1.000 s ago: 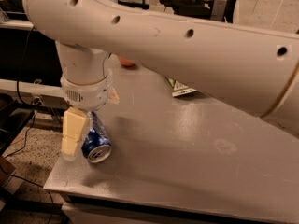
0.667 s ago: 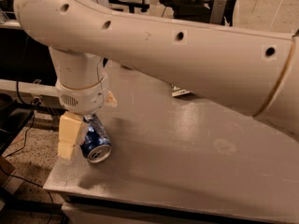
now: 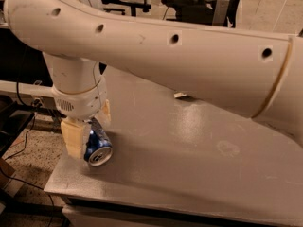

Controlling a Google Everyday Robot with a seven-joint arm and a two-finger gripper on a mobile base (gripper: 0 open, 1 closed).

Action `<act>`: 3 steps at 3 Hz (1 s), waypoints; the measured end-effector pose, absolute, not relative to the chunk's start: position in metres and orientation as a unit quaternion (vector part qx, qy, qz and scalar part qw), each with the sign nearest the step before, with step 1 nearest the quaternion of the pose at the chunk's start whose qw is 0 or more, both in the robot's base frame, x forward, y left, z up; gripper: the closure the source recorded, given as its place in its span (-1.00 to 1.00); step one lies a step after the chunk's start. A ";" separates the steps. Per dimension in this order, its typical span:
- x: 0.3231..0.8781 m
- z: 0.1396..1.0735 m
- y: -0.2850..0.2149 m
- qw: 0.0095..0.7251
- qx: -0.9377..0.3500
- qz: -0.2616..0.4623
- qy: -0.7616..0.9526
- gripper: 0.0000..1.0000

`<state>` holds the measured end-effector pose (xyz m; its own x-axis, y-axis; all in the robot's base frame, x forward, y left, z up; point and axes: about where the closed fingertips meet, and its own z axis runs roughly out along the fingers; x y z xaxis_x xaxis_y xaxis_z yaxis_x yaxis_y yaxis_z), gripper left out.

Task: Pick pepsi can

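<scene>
A: Pose of the arm?
B: Sweeps in as one thick white arm [image 3: 189,65] from the right edge across the top, then bends straight down at the wrist on the left. Ends in the gripper [image 3: 90,134], low over the near left corner of the desk [image 3: 199,174].
A: Fingers?
B: Two cream fingers [image 3: 73,137], apart, one on each side of the pepsi can [image 3: 98,149]. Left one right against it; no clamping seen.
A: And the can?
B: Lies on its side on the desk, silver top toward the camera, between the fingers.
A: Different from a second ago?
B: Lower now, wrist nearer the can. Same spot for the can. Of the bag [image 3: 180,94] behind the arm, only a pale sliver left showing.
A: Counts?
B: One arm, one gripper, two fingers, one can, one desk.
</scene>
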<state>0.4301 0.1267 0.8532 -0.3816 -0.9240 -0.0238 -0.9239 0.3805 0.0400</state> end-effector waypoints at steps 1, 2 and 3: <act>0.429 0.855 0.128 -0.002 0.554 -0.023 -0.832 0.22; 0.434 0.865 0.122 -0.013 0.555 -0.017 -0.831 0.67; 0.443 0.888 0.108 -0.039 0.554 -0.013 -0.831 1.00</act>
<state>0.4435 0.1082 0.8882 -0.3825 -0.9205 -0.0796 -0.9226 0.3852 -0.0211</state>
